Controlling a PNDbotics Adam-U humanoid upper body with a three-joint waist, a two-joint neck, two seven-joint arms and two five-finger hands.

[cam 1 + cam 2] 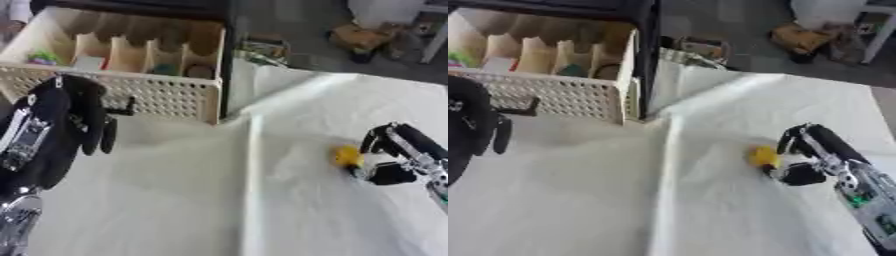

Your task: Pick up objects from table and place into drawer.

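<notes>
While the small yellow rounded object [347, 155] lies on white cloth well right of the cream lattice-fronted drawer [157, 95], the right hand [805, 155] curls beside it, ungrasped; opening wider seems next. Left hand [66, 120] curls at the drawer's handle.

White-clothed table [175, 200]; small yellow object [347, 155] on it.

Bright, even daylight, and both views run soft.

The white cloth over the tabletop [297, 200] glows close to washed out, its folds just pale grey lines. The drawer [131, 95] throws only a faint shadow on the cloth, and its compartments sit dimmer. The floor beyond looks darker and smeared. Edges blur everywhere: the black left hand [52, 130] and right hand [802, 160] lose surface detail.
</notes>
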